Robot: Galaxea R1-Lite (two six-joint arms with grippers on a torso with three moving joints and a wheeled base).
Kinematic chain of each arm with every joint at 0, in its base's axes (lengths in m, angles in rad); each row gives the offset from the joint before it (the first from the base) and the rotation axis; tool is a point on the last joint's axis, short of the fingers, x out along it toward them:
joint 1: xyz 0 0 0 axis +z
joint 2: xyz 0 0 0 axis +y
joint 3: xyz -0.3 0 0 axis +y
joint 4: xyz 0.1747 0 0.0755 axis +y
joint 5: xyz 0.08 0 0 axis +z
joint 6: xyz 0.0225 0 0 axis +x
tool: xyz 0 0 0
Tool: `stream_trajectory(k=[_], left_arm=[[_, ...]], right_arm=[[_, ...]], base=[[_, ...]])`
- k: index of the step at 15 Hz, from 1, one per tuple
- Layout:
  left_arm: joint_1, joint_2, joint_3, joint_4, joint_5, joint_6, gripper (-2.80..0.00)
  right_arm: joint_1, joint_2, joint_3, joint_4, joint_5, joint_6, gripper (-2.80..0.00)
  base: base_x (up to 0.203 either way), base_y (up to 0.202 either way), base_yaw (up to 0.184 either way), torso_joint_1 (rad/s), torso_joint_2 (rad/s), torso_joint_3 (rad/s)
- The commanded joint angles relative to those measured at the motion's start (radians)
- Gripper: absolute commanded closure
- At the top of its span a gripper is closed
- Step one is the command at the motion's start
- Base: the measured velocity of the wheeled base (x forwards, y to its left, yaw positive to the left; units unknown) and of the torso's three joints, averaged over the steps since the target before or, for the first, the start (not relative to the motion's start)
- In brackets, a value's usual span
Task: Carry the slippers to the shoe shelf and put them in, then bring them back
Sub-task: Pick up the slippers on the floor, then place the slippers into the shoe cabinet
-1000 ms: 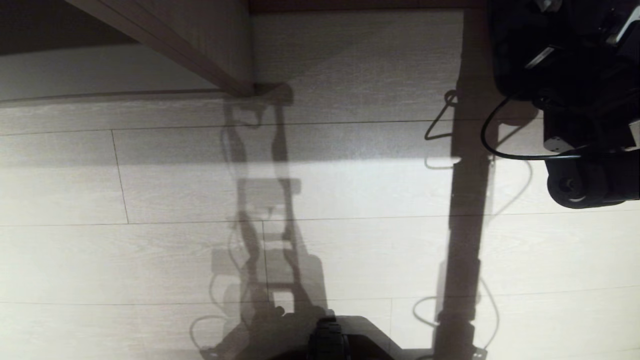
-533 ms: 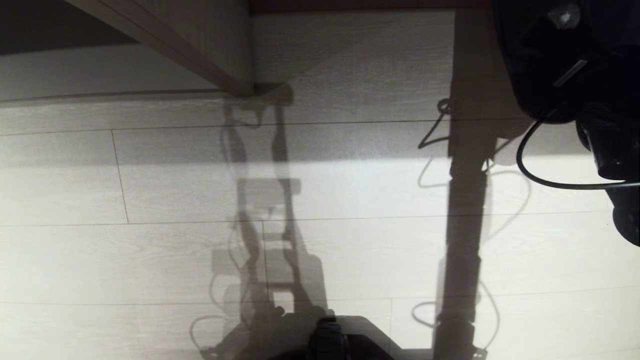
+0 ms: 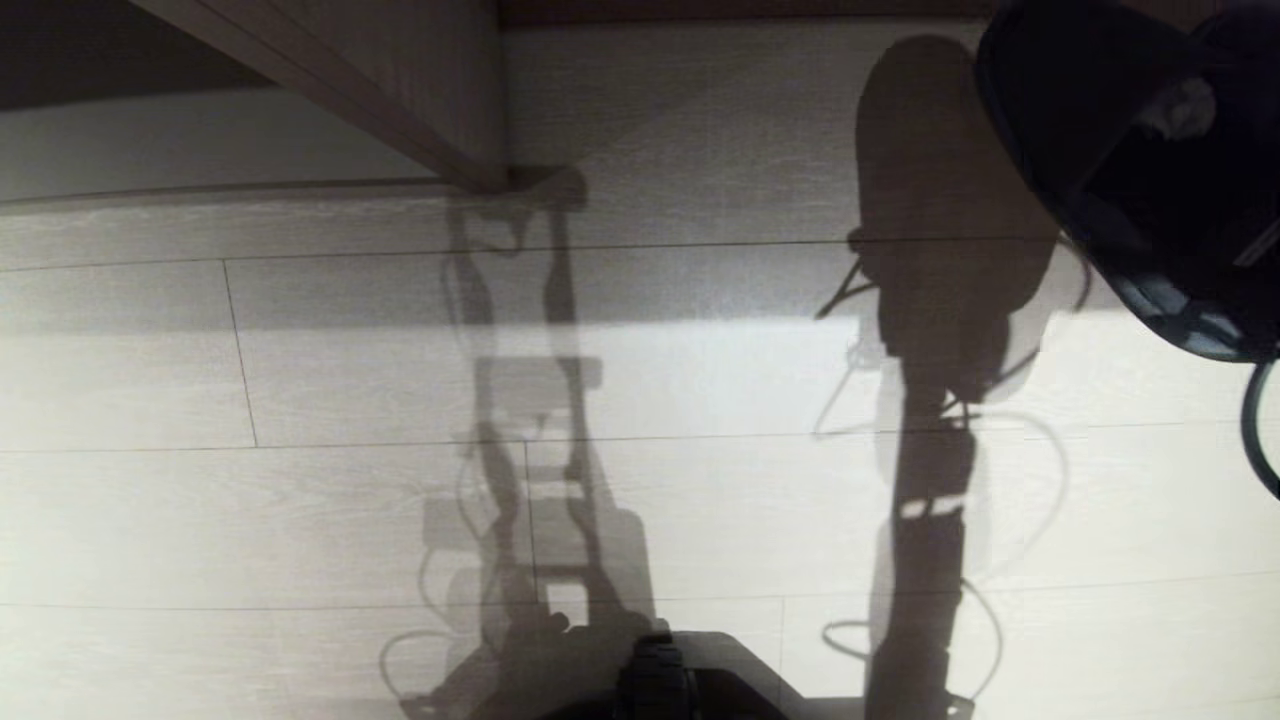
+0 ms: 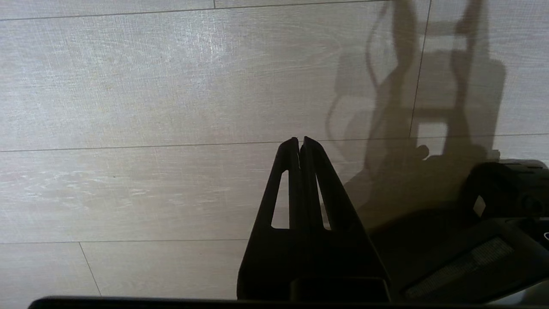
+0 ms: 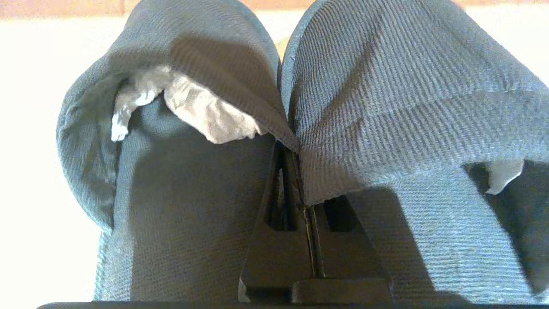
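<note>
The dark slippers (image 3: 1110, 130) hang above the floor at the head view's upper right, hiding the gripper that holds them. In the right wrist view my right gripper (image 5: 296, 180) is shut on the inner edges of both blue-grey slippers (image 5: 180, 193), which fan out to either side, toes away from the camera. White paper stuffing (image 5: 193, 107) shows inside them. The shoe shelf's slanted panel (image 3: 420, 80) and pale base board (image 3: 200, 150) are at the upper left, well apart from the slippers. My left gripper (image 4: 300, 141) is shut and empty, pointing at the floor.
Pale wood-plank floor (image 3: 300, 500) fills the head view, crossed by the robot's shadows. My base (image 3: 660, 680) shows at the bottom centre. A black cable (image 3: 1255, 420) loops at the right edge.
The right arm has drawn back to the head view's right edge, and the slippers it carries have risen and now fill the upper right corner. Their rounded shadow has appeared on the floor.
</note>
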Motion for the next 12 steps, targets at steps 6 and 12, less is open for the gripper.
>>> stream_trajectory(k=[6,12], left_arm=[[0.000,0.000,0.000,0.000,0.000,0.000,0.00],[0.000,0.000,-0.001,0.000,0.000,0.000,0.00]], right_arm=[[0.018,-0.312,0.076,0.301,-0.036,-0.047,0.00],[0.016,-0.508,0.214,0.378,-0.061,-0.058,0.00]], base=[[0.000,0.000,0.000,0.000,0.00,0.000],[0.000,0.000,0.000,0.000,0.00,0.000]])
